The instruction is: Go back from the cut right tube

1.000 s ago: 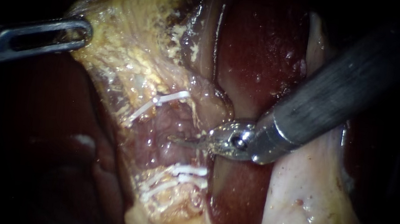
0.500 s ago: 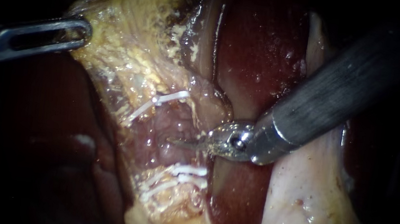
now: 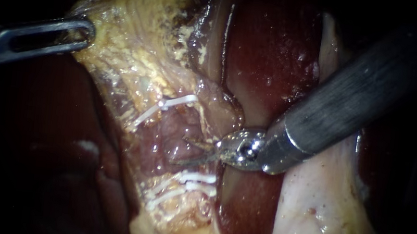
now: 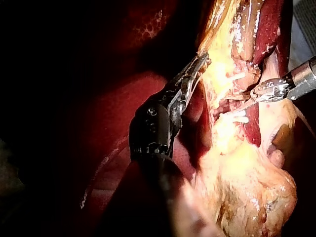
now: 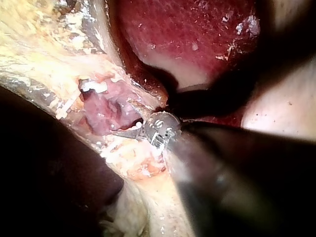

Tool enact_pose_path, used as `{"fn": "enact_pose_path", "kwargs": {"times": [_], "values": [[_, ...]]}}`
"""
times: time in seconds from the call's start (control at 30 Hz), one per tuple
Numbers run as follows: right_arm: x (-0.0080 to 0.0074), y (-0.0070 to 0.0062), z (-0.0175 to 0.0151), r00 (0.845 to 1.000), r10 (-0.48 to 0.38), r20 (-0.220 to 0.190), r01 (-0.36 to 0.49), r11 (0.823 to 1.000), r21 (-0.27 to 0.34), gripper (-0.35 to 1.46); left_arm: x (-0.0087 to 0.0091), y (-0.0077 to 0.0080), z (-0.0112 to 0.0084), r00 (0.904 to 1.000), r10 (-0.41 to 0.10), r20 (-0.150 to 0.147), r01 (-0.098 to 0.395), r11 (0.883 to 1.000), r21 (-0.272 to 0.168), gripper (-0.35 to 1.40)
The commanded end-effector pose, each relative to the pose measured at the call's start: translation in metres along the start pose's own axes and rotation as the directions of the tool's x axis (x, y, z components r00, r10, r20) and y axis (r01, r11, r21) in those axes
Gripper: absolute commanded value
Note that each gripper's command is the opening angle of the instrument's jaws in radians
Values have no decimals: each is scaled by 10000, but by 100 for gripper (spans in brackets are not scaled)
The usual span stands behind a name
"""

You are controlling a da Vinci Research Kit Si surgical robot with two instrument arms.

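My right instrument comes in from the upper right and ends in two thin blades. They stand open with a narrow gap, their tips lying on the pink raw stretch of the tube. One white clip crosses the tube above the blades, and two white clips cross it below. The right wrist view shows the same blades beside the pink tissue. At the far left, my left instrument has slotted jaws shut on the edge of the yellow fatty tissue. The left wrist view also shows this grip.
Dark red liver lies behind the right shaft and fills the dark lower left. Pale glistening tissue spreads under the right instrument. In the left wrist view my right instrument reaches the clipped tissue from the far side.
The right instrument's blades, shut to a single point earlier, have parted over the pink stretch. Its shaft has hardly shifted. The left instrument holds still.
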Motion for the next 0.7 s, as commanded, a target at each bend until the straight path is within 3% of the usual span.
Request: {"fn": "enact_pose_path", "kwargs": {"times": [0.03,0.1,0.13,0.2,0.3,0.37,0.47,0.7], "values": [[0,-1,-5,9977,-678,-72,679,9977,47,89,0,0,0,10000,0,0,0,10000,-1,-35],[-1,-4,-13,9877,-1520,-376,1527,9882,146,94,0,0,-1,10000,0,0,0,10000,-3,-35],[-2,-5,-19,9744,-2118,-754,2139,9767,197,99,0,0,-1,10000,0,1,0,10000,-4,-35],[-4,-8,-27,9533,-2822,-1076,2859,9580,208,104,0,0,-1,10000,0,2,0,10000,-6,-35],[-5,-11,-40,9215,-3658,-1307,3701,9289,93,114,0,0,-1,10000,0,4,0,10000,-8,-35],[-3,-12,-50,8896,-4332,-1446,4354,9001,-181,125,0,0,0,10000,1,5,-1,10000,-10,-35],[3,-11,-71,8562,-4880,-1698,4853,8723,-603,133,1,0,-1,10000,1,7,-1,10000,-13,-35],[15,-7,-124,8155,-5389,-2112,5150,8421,-1601,143,4,0,2,10000,13,34,-13,10000,-36,-35]]}}
